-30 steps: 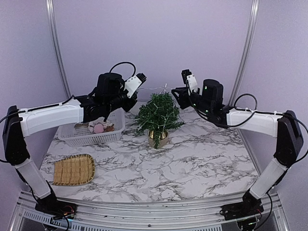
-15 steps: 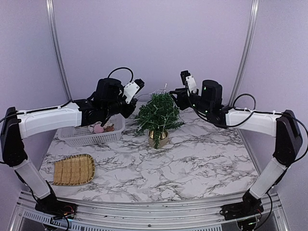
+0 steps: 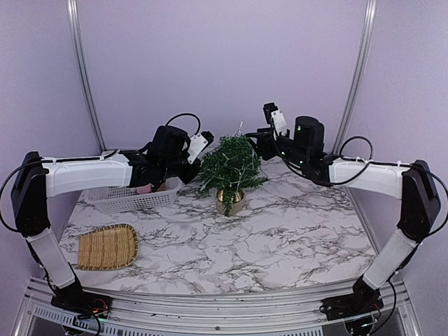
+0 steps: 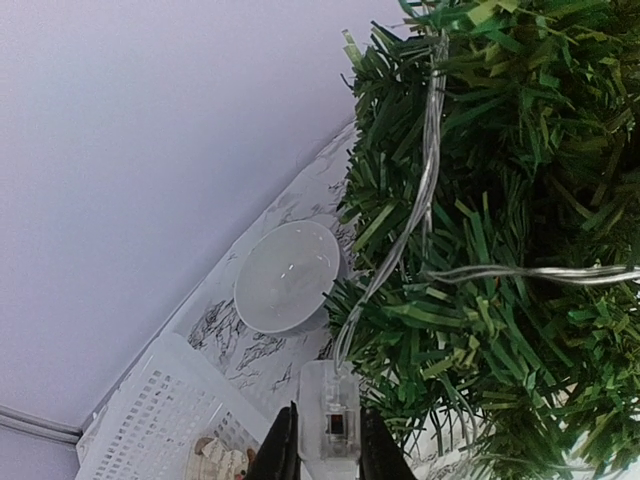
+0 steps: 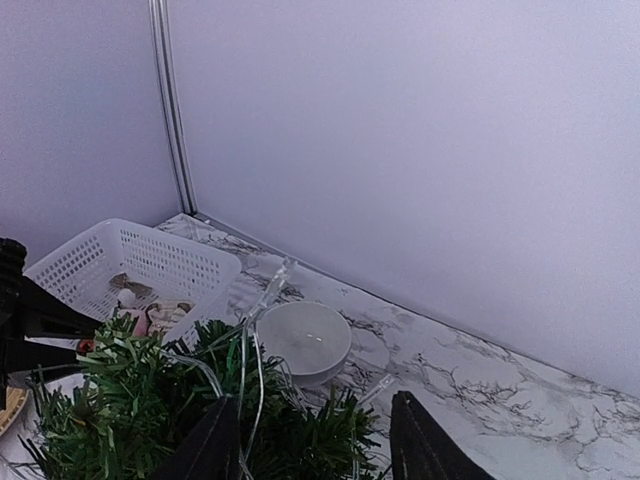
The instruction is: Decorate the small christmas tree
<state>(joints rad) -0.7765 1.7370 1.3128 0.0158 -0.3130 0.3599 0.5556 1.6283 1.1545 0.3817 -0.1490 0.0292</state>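
Inspected: small christmas tree (image 3: 229, 166), upright at the far centre of the marble table (image 3: 294, 238) in a round tan pot (image 3: 230, 201). Dark green and bushy, with needle branches spreading wider than the pot. Draped across the upper branches with a thin clear light string (image 4: 425, 170). Against one second earlier: left gripper (image 4: 318, 455) lowered, still just beside the tree's left flank; right gripper (image 5: 315, 440) edged slightly nearer the tree's top right side. Left jaws closed narrowly on a small clear plastic box (image 4: 328, 425) at the string's end (contents too blurred to tell). Right jaws standing apart with nothing between them, tree top below the gap. Shown by the wrist views only: white bowl (image 5: 303, 340) on the table just beyond the tree, not made out from overhead. Shown from overhead, with just its edge in the right wrist view: woven tray (image 3: 107, 246) at near left, well apart from the tree.
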